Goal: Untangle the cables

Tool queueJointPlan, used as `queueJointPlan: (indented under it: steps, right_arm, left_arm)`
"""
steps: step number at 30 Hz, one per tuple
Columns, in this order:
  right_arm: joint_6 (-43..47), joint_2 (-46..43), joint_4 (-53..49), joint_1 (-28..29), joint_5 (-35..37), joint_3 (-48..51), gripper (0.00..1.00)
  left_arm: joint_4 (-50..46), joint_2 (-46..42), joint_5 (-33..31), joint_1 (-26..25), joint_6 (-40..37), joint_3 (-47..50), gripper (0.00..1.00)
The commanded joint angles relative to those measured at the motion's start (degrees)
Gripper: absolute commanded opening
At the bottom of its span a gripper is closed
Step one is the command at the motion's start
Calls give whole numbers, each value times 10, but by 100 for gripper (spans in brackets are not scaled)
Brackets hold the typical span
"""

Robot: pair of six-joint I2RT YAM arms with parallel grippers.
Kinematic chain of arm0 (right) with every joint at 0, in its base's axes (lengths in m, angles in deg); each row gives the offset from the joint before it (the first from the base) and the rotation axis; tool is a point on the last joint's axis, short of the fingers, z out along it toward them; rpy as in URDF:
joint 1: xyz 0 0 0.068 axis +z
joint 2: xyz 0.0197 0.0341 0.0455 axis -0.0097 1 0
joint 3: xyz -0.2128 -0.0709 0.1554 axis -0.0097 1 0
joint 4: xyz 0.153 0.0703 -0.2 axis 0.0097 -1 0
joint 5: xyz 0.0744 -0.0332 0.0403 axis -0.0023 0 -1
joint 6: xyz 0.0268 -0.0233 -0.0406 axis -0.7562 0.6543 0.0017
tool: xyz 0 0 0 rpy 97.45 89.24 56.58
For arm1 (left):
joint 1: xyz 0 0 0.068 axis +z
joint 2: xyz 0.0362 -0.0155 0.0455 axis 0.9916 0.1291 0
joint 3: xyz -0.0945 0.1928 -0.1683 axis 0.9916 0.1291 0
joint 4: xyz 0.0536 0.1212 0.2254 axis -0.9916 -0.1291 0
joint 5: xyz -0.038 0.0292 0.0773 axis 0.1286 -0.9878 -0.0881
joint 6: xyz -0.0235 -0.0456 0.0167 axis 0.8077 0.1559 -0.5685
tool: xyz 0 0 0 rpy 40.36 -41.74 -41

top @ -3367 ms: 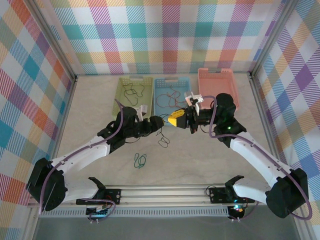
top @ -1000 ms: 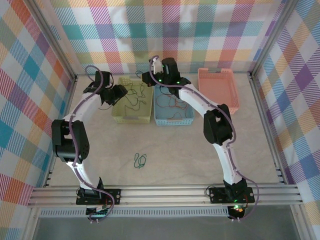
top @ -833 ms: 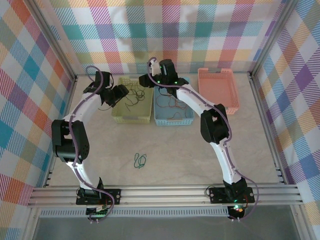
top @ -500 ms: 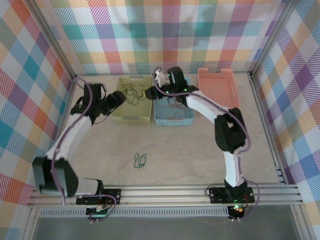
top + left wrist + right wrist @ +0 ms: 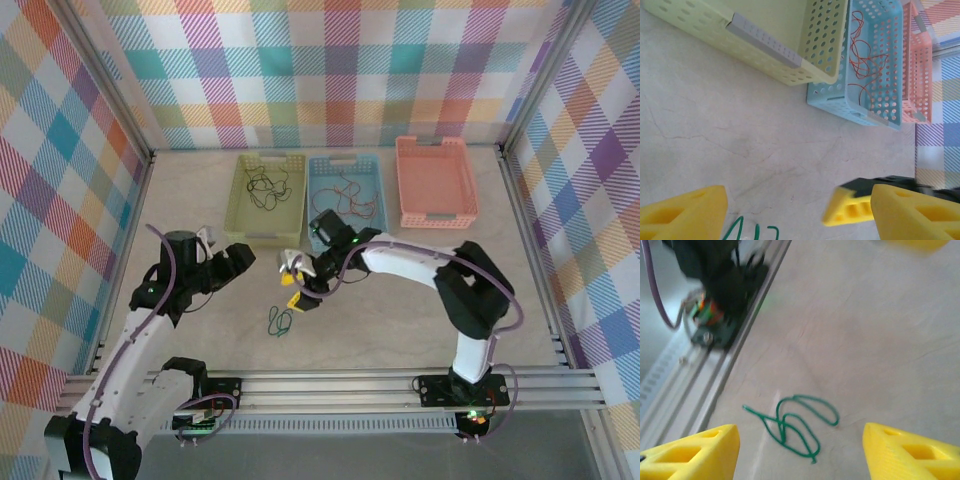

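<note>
While agape, right claw (image 5: 295, 283) near cable (image 5: 281, 320)

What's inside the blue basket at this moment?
Thin orange-red wires lie in loose loops on the floor of the blue basket. In the top view the right arm covers the basket's near end, so anything lying there cannot be seen.

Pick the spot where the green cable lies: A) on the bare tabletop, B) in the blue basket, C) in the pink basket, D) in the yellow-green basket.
A: the green cable lies loose on the tabletop, outside every basket.
</note>
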Motion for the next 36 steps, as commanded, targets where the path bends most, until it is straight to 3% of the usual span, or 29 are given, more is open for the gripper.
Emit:
queueJointPlan:
  steps: [1, 6, 10, 13, 17, 21, 25, 30, 36]
  right_arm:
    - [113, 47, -63, 14, 36, -35, 67]
    - [129, 96, -57, 29, 62, -44, 68]
    - [121, 112, -27, 40, 91, -50, 61]
    - [117, 117, -19, 45, 86, -58, 46]
    - [100, 105, 11, 49, 76, -49, 1]
    - [37, 21, 109, 36, 81, 10, 0]
    - [-65, -81, 175, -28, 76, 51, 0]
    - [-219, -181, 244, -171, 104, 104, 0]
    - [-395, -216, 288, -331, 235, 136, 0]
  left_arm:
    - [-18, -16, 5, -2, -8, 14, 77]
    - [-23, -22, 7, -3, -16, 21, 77]
    - [-26, -22, -1, -3, -22, 21, 77]
    - [-28, -24, -2, -3, -24, 23, 77]
    - [-33, -35, -10, -3, -25, 25, 78]
    - [-35, -50, -24, -3, -25, 22, 78]
    - [-30, -47, -48, -2, -23, 7, 80]
    - [-18, -33, -68, -2, -20, -8, 83]
    - [-5, -12, -68, -2, -17, -18, 84]
